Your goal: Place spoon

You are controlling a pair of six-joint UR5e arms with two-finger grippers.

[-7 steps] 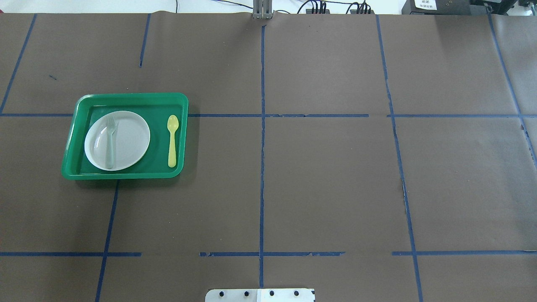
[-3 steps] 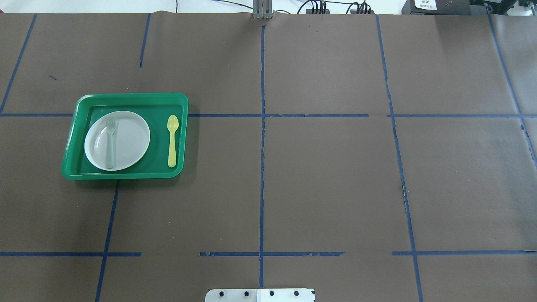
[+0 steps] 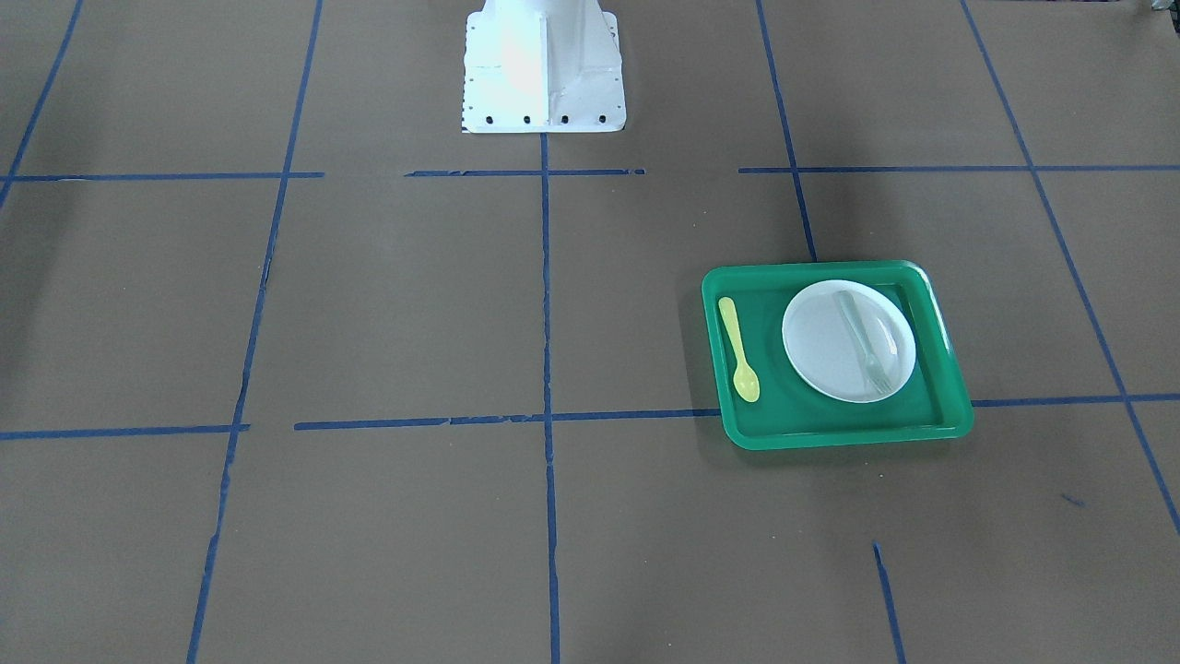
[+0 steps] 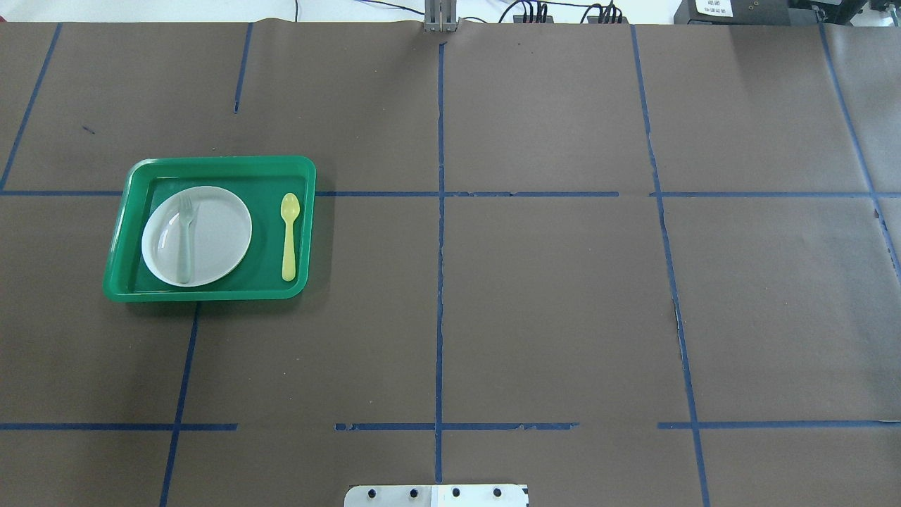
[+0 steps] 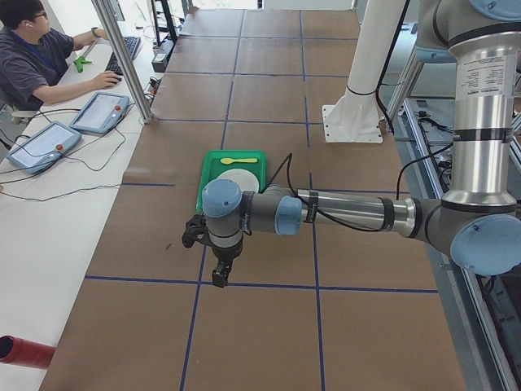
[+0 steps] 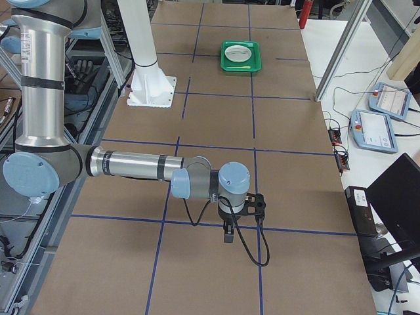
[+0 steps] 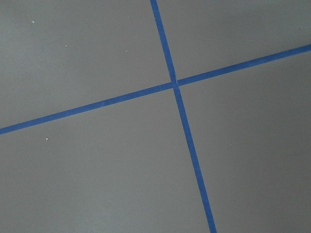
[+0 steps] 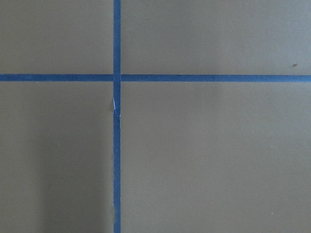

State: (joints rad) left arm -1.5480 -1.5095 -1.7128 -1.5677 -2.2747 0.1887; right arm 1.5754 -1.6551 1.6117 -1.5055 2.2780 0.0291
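Note:
The small yellow spoon (image 4: 289,236) lies in the green tray (image 4: 211,161), to the right of the white plate (image 4: 218,236), bowl pointing away from the robot. It also shows in the front-facing view (image 3: 739,349). A pale grey-green fork (image 4: 184,239) lies on the plate. My left gripper (image 5: 218,273) hangs over the table short of the tray, seen only in the exterior left view. My right gripper (image 6: 228,233) hangs far from the tray, seen only in the exterior right view. I cannot tell whether either is open or shut.
Brown paper with blue tape lines (image 4: 440,282) covers the table. The robot's white base (image 3: 544,69) stands at the table's near edge. Both wrist views show only paper and tape crosses. An operator (image 5: 32,61) sits at a side desk with tablets.

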